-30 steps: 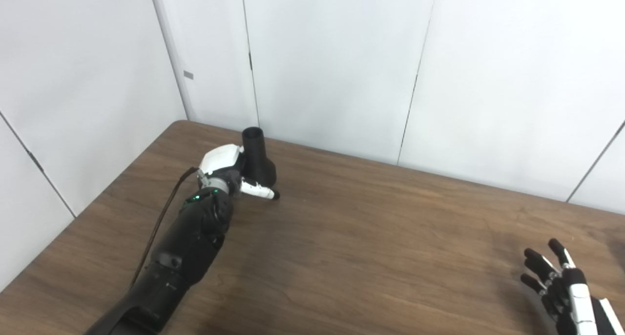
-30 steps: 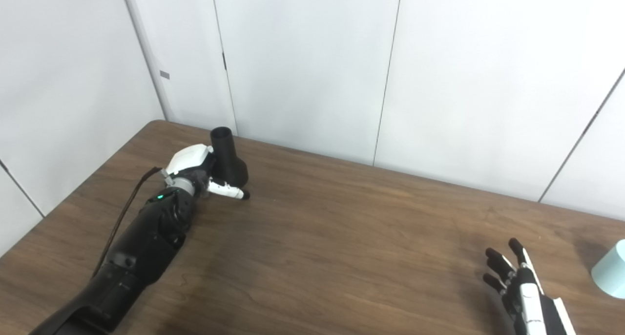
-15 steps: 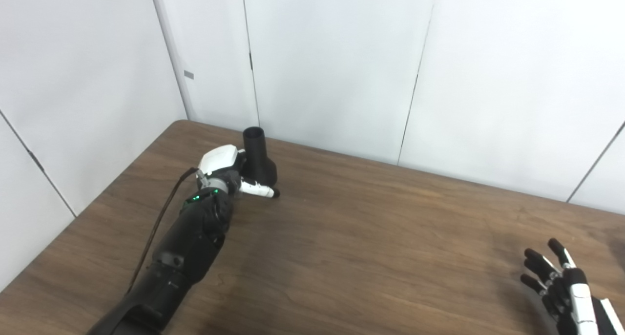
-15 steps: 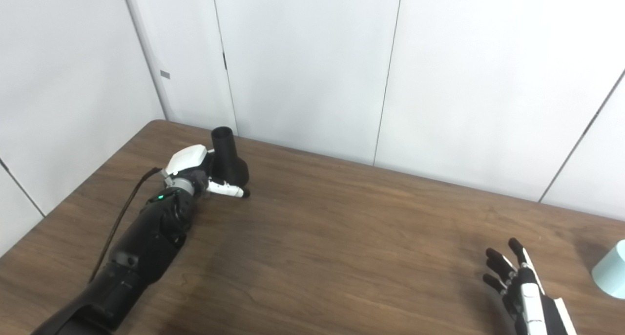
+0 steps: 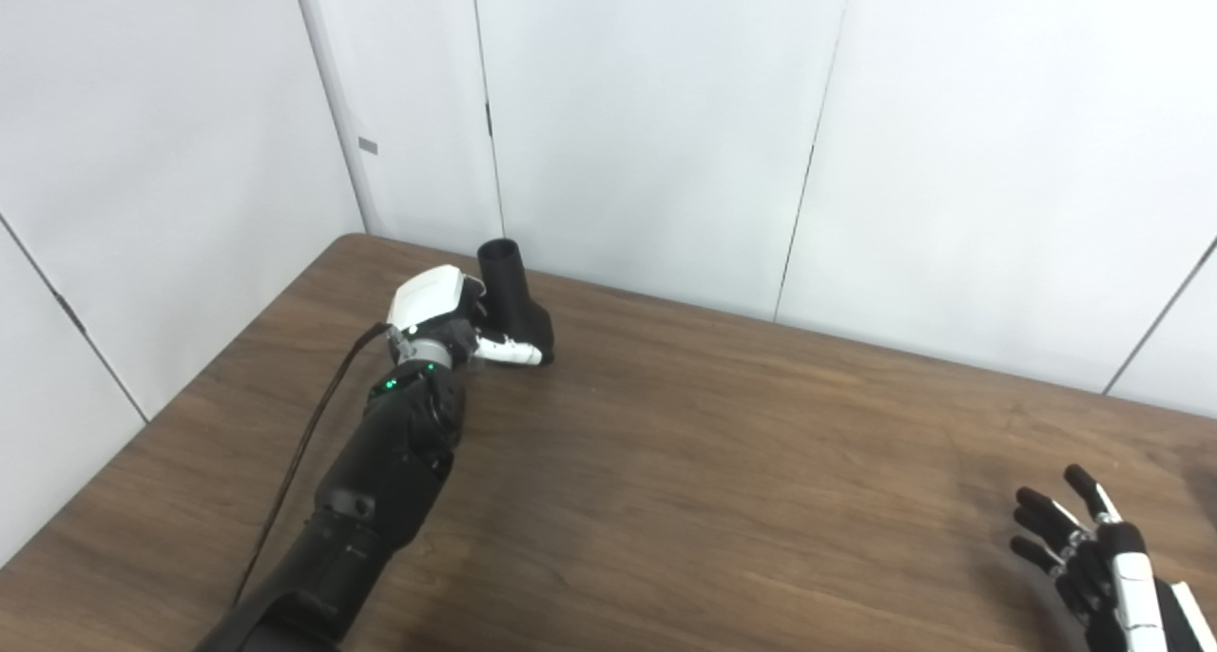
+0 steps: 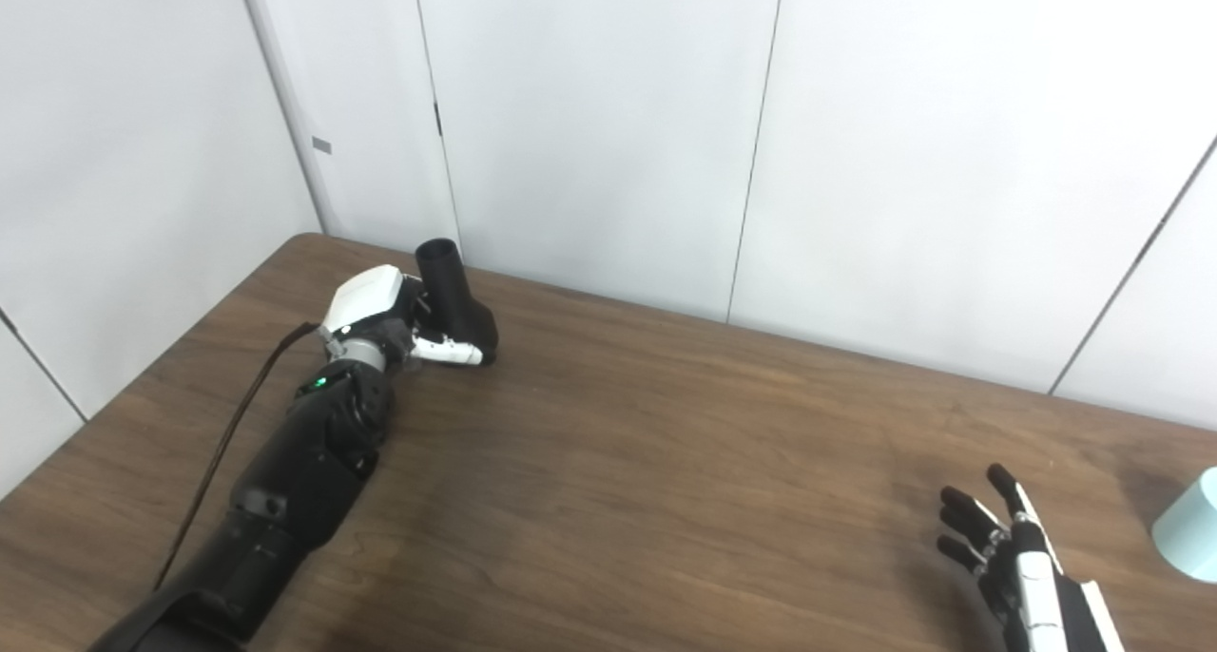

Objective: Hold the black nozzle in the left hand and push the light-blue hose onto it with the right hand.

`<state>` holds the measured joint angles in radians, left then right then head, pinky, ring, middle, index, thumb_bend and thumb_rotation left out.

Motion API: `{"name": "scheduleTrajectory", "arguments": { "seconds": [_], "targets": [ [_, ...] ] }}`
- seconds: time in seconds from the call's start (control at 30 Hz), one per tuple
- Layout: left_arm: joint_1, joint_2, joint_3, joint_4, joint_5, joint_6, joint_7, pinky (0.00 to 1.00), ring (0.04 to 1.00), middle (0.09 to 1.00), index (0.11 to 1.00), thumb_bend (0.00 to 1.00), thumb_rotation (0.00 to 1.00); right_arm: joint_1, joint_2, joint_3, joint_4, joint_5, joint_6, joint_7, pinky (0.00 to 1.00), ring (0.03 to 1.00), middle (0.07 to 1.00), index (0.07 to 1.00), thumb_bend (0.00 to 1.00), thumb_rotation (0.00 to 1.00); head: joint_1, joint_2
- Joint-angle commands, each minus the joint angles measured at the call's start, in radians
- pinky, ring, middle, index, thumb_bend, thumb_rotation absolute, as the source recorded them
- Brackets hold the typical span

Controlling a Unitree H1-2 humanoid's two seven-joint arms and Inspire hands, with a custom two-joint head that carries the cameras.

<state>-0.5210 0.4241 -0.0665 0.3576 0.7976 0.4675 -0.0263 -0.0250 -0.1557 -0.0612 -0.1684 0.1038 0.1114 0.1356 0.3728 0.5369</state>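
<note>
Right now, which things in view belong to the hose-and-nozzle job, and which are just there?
Part of the job:
- black nozzle, gripped in the left hand
- light-blue hose, only an end showing at the right edge
- right hand, open, holding nothing

Just there:
- wooden table
- white wall panels

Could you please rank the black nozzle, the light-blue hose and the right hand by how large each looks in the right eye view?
1. Right hand, cut off by the bottom edge and nearest the camera.
2. Black nozzle, partly wrapped by the left hand.
3. Light-blue hose, mostly outside the frame, so its real size is unsure.
</note>
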Motion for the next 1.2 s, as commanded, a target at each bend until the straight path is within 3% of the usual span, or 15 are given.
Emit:
{"name": "scheduleTrajectory", "arguments": {
  "seconds": [0.0,0.1,0.17,0.2,0.43,0.83,1.17],
  "targets": [
    [-0.015,0.014,-0.014,-0.021,0.003,-0.009,0.035,0.81,0.628,0.588,0.483,0.52,0.05,-0.021,-0.006,-0.004,-0.017,0.005,-0.041,0.0,0.81,0.854,0.833,0.956,0.38,1.0,0.002,0.003],
    [-0.002,0.019,-0.033,-0.041,0.001,-0.013,0.047,0.69,0.605,0.582,0.484,0.52,0.05,-0.021,-0.005,-0.004,-0.02,0.003,-0.04,0.0,0.8,0.844,0.818,0.951,0.38,1.0,0.001,0.005],
    [0.002,0.022,-0.045,-0.05,0.004,-0.008,0.048,0.66,0.612,0.594,0.484,0.52,0.05,-0.021,-0.005,-0.003,-0.024,0.002,-0.036,0.0,0.8,0.842,0.815,0.952,0.38,1.0,0.0,0.007],
    [0.003,0.023,-0.052,-0.053,0.008,-0.009,0.052,0.7,0.635,0.609,0.484,0.52,0.05,-0.02,-0.006,-0.003,-0.025,0.001,-0.034,0.0,0.8,0.842,0.811,0.95,0.38,1.0,-0.002,0.007],
    [0.013,0.029,-0.093,-0.076,0.03,-0.005,0.071,0.73,0.634,0.583,0.484,0.52,0.05,-0.023,-0.006,0.002,-0.019,-0.003,-0.048,0.003,0.79,0.836,0.812,0.947,0.36,1.0,-0.018,0.015],
    [0.097,0.014,-0.203,-0.318,0.096,-0.033,0.014,0.94,0.63,0.526,0.451,0.52,0.0,-0.025,-0.008,0.009,0.025,-0.016,-0.107,0.006,0.79,0.821,0.803,0.937,0.4,1.0,-0.077,0.041],
    [0.174,-0.045,-0.274,-0.505,0.152,-0.059,-0.039,1.0,0.626,0.516,0.458,0.52,0.0,-0.028,0.002,0.018,0.048,-0.006,-0.127,0.01,0.77,0.816,0.796,0.913,0.51,1.0,-0.198,0.082]
  ]
}}
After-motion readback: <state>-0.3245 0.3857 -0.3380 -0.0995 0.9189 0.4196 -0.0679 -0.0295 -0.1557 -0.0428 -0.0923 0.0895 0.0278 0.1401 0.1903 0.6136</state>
